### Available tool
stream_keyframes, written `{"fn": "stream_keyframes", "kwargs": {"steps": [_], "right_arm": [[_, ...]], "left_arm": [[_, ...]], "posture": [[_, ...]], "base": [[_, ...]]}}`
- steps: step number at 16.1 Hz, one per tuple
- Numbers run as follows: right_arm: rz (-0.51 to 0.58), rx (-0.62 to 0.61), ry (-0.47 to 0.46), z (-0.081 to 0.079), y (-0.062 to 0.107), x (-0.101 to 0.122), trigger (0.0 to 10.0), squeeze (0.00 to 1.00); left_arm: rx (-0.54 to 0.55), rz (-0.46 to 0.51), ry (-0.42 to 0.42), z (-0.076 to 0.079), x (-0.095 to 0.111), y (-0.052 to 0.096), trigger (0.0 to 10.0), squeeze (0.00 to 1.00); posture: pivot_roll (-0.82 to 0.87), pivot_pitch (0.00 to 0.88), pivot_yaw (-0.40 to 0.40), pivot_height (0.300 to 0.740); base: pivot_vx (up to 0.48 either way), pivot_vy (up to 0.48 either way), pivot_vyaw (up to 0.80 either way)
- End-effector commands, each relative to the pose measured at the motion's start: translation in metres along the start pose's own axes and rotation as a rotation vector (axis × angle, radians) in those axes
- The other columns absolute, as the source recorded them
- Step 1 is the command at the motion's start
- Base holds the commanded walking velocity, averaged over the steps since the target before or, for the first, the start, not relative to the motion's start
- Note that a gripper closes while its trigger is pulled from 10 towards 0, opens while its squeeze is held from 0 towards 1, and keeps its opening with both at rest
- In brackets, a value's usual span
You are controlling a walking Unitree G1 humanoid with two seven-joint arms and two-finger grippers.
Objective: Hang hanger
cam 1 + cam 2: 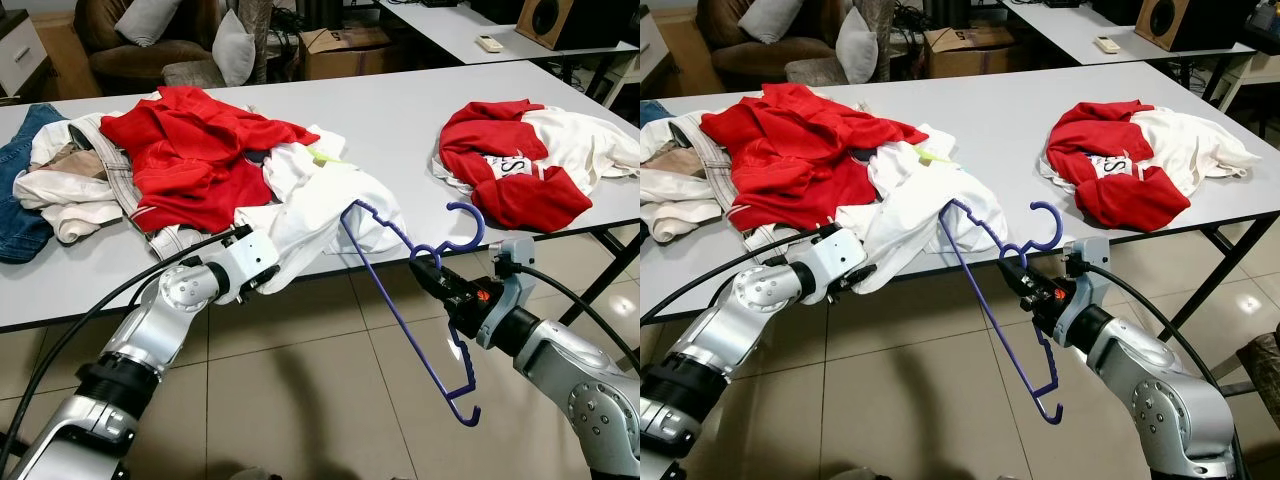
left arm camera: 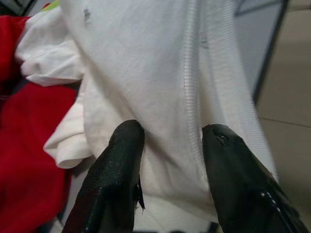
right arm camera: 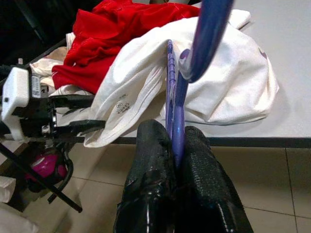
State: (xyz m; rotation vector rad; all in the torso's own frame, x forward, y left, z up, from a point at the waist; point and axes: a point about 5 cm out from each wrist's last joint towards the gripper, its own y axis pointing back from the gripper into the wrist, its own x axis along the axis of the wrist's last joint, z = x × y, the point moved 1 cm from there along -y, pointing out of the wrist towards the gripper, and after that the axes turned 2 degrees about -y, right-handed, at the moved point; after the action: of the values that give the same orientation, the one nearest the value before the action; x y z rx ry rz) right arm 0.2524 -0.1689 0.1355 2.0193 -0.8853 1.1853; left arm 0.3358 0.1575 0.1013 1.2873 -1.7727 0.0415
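Note:
A purple plastic hanger [image 1: 385, 290] hangs tilted just off the table's front edge. My right gripper [image 1: 432, 268] is shut on it close below the hook [image 1: 465, 225], as the right wrist view confirms. One hanger arm reaches up into a white shirt [image 1: 320, 200] that drapes over the edge; the other arm points down toward the floor. My left gripper [image 1: 268, 275] is at the shirt's hanging hem, left of the hanger. In the left wrist view its fingers [image 2: 121, 145] stand on the white fabric [image 2: 146, 73], with cloth lying loose between them.
A heap of red and white clothes [image 1: 190, 160] and jeans [image 1: 20, 190] cover the left of the grey table [image 1: 400, 110]. A red-and-white garment [image 1: 520, 165] lies at the right. A black table leg [image 1: 610, 275] stands right of my right arm. Tiled floor lies below.

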Motion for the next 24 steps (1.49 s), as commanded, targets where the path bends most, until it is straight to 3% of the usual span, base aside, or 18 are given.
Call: {"fn": "stream_keyframes", "kwargs": {"steps": [1,10,13,14,15,18,20,21,23,24], "right_arm": [[0.018,0.004,0.012,-0.001,0.002,0.007,10.0,0.0],[0.011,-0.003,0.015,0.001,0.004,0.006,10.0,0.0],[0.008,-0.005,0.041,0.004,0.01,0.004,10.0,0.0],[0.038,0.013,0.108,0.005,0.016,0.008,10.0,0.0],[0.045,0.03,0.11,0.005,0.021,0.008,10.0,0.0],[-0.063,0.027,0.299,0.017,0.042,0.007,10.0,0.0],[-0.22,0.001,0.421,0.027,0.06,0.001,10.0,0.0],[-0.261,0.039,0.401,0.026,0.068,-0.002,10.0,0.0],[-0.34,0.147,0.379,0.02,0.084,-0.008,10.0,0.0],[-0.308,0.199,0.346,0.013,0.09,-0.003,10.0,0.0]], "left_arm": [[0.027,-0.008,-0.012,-0.002,0.0,-0.004,0.0,0.0],[0.028,0.055,0.062,-0.004,0.004,-0.005,0.0,0.0],[0.006,0.162,0.218,-0.016,0.019,0.003,0.0,0.0],[-0.027,0.22,0.252,-0.022,0.03,0.008,0.0,0.0],[-0.042,0.25,0.266,-0.025,0.036,0.011,0.0,0.0],[0.008,0.39,0.339,-0.056,0.066,0.02,0.0,0.0],[0.102,0.455,0.428,-0.076,0.083,0.021,0.0,0.0],[0.135,0.484,0.477,-0.083,0.089,0.021,0.0,0.0],[0.165,0.491,0.49,-0.087,0.094,0.018,0.0,0.0],[0.171,0.483,0.487,-0.086,0.095,0.016,0.0,0.0]], "posture": [[-0.16,0.0,0.026,0.74],[-0.17,0.0,0.02,0.74],[-0.17,0.0,0.018,0.74],[-0.17,0.0,0.017,0.74],[-0.17,0.0,0.017,0.74],[-0.17,0.0,0.023,0.74],[-0.18,0.0,0.023,0.74],[-0.18,0.0,0.023,0.74],[-0.17,0.0,0.025,0.74],[-0.17,0.0,0.025,0.74]], "base": [[0.0,0.0,0.0],[0.0,0.0,0.0],[0.0,0.0,0.0],[0.0,0.0,0.0],[0.0,0.0,0.0],[0.0,0.0,0.0],[0.0,0.0,0.0],[0.0,0.0,0.0],[0.0,0.0,0.0],[0.0,0.0,0.0]]}}
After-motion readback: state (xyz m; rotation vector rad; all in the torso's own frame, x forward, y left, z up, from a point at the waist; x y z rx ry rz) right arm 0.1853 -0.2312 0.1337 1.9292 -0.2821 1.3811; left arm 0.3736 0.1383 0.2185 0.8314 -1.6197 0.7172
